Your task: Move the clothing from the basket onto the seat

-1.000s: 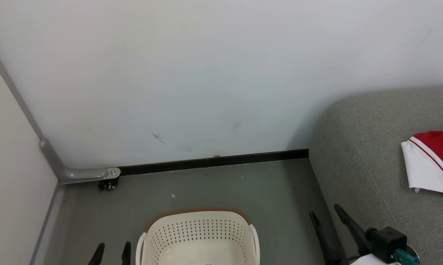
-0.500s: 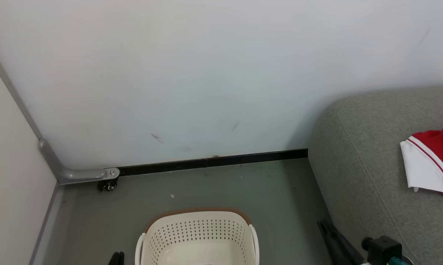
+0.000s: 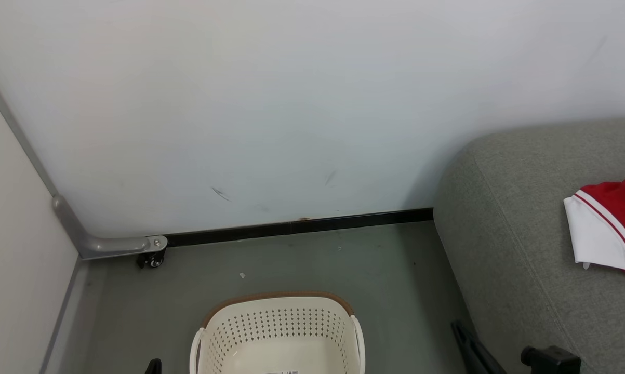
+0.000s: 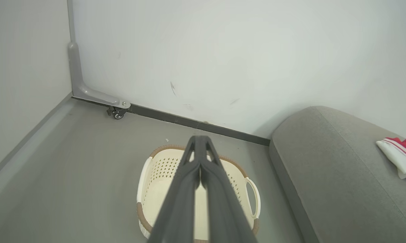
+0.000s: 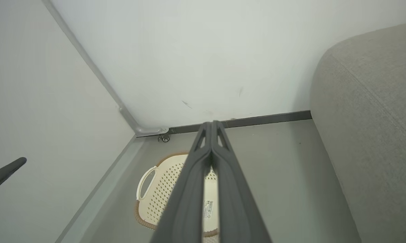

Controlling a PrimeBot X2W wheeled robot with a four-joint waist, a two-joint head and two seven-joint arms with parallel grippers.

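Clothing [image 3: 611,228], soft red with white trim, is laid on the grey woven seat [image 3: 509,234], right of the perforated basket [image 3: 278,324], whose sticker [image 5: 208,209] cannot be read; left gripper [image 4: 199,141] and right gripper [image 5: 212,126] are closed tight, empty

The left gripper [image 4: 200,139] and the right gripper [image 5: 212,124], seen spread wide a second ago, are now brought fully together, and both are drawn lower, nearly past the head view's bottom edge.

Red clothing [image 3: 606,228] on grey seat [image 3: 515,234]
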